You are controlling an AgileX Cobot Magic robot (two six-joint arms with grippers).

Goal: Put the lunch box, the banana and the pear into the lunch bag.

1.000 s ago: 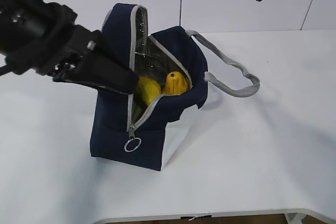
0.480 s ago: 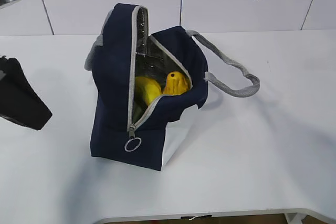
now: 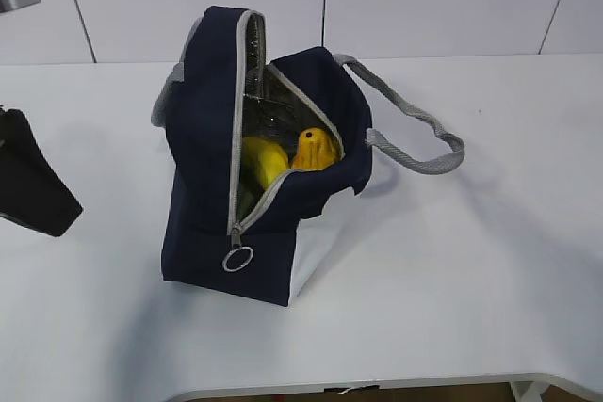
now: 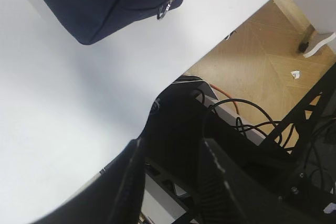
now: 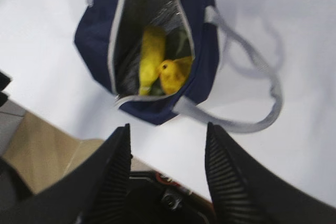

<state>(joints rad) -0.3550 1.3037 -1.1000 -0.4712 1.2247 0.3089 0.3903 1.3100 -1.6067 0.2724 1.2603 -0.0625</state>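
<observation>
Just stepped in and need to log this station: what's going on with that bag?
The navy-blue fabric lunch bag stands unzipped on the white table, with the curved yellow banana and the squat orange-yellow pear inside. A greenish shape beneath them may be the lunch box, though that is unclear. Neither arm touches anything: the left end effector is off to the bag's side, and the right end effector hangs above the bag; both are open and empty.
</observation>
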